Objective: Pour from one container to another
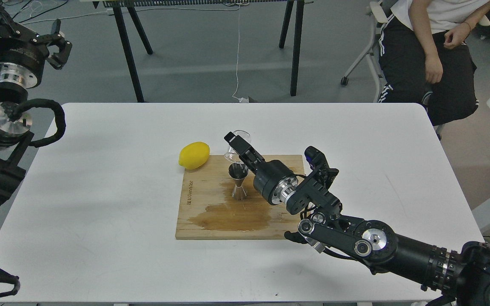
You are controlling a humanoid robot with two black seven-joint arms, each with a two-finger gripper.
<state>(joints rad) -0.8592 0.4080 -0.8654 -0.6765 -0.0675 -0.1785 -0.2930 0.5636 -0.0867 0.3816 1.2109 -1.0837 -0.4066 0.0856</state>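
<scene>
A small clear glass cup (240, 138) hangs tilted just above and behind the steel jigger (238, 182), with my right gripper (237, 146) shut on it. The jigger stands upright on the wooden board (202, 199), its hourglass shape partly hidden by the gripper's black fingers. My right arm reaches in from the lower right across the board's right side. My left gripper (58, 44) is raised at the far upper left, off the table, with its fingers apart and nothing in them.
A yellow lemon (194, 155) lies at the board's back left corner. A dark wet patch (228, 216) spreads over the board's front. A seated person (432, 55) is behind the table's far right. Table legs stand beyond the far edge.
</scene>
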